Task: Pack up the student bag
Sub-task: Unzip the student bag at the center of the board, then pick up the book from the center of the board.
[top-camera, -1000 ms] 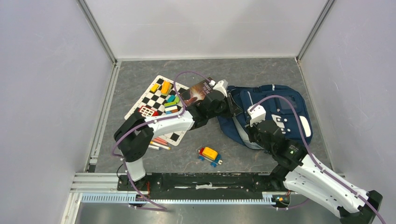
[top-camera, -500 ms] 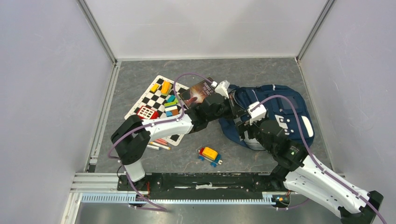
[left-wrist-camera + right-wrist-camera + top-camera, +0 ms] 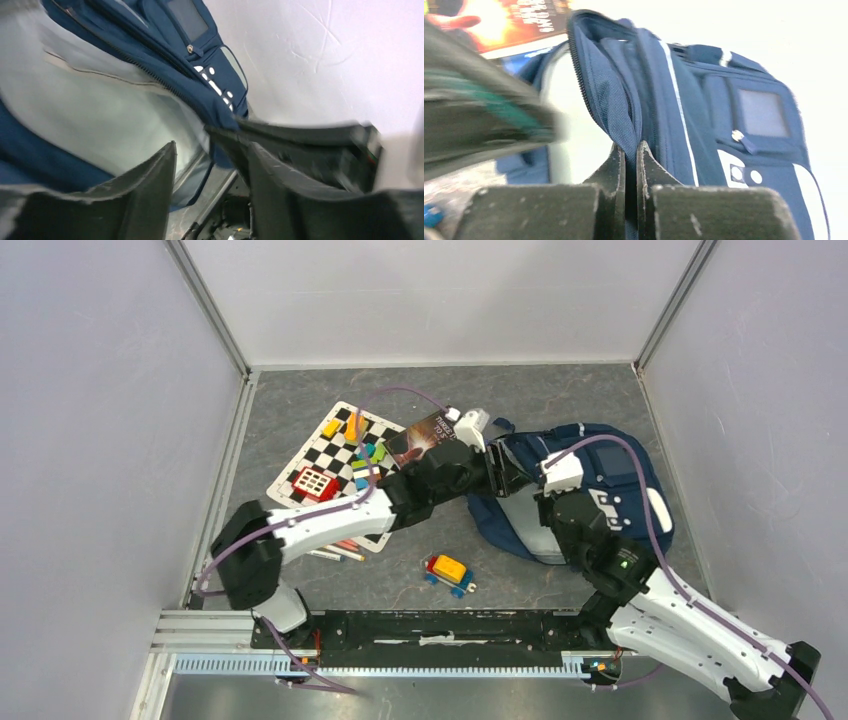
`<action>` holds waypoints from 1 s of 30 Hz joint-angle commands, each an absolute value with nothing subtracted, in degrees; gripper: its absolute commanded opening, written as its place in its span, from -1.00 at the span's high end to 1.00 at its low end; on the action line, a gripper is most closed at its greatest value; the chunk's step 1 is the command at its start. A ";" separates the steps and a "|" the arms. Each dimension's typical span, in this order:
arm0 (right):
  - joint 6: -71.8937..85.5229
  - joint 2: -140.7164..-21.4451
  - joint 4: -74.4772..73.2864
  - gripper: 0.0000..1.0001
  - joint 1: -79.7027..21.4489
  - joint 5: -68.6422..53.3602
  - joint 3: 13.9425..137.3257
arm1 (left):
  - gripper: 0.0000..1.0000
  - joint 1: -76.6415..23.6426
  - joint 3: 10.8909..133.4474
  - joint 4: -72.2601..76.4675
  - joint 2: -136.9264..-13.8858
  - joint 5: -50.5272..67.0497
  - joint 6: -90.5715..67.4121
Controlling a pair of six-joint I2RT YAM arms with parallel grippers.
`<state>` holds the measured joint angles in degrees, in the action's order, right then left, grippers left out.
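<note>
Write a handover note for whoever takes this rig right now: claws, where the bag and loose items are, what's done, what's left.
Right claw: shut on the zip edge of the student bag, pinching the fabric at its mouth.
Left claw: open at the bag's mouth, gripping nothing that I can see.
The bag lies on the table right of centre, main compartment unzipped, pale lining showing.
Outside the bag: book beside the opening, coloured blocks on the checkered mat, pencils, toy car.
Done: bag opened.
Left: load the items, probably the book first, then zip up.
</note>
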<state>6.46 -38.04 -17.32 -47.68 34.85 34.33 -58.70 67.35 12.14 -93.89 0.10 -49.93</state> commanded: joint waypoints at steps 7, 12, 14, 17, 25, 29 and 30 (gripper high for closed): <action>3.57 -32.83 -21.08 1.00 -45.54 57.35 41.19 | -0.99 -54.71 71.17 -17.77 -75.82 -3.24 -23.57; 3.70 -32.26 -21.04 1.00 -45.50 57.25 41.28 | -0.99 -50.90 71.47 -27.18 -76.60 -9.40 -5.13; 4.17 -32.17 -21.06 1.00 -45.53 56.86 41.24 | -0.99 -49.20 70.30 -27.16 -78.64 -15.52 -1.56; 4.70 -31.50 -20.75 1.00 -45.53 55.75 41.13 | -0.99 -46.63 70.43 -25.97 -82.84 -23.09 1.19; 4.45 -30.57 -19.66 1.00 -45.55 54.32 41.66 | -0.99 -45.18 70.19 -20.82 -96.25 -26.49 13.05; 4.36 -30.91 -19.33 1.00 -45.53 53.84 41.73 | -0.99 -45.08 68.90 -17.72 -99.11 -24.55 15.02; 4.26 -31.18 -19.30 1.00 -45.57 53.72 41.88 | -0.99 -45.08 68.65 -16.86 -100.10 -24.57 15.27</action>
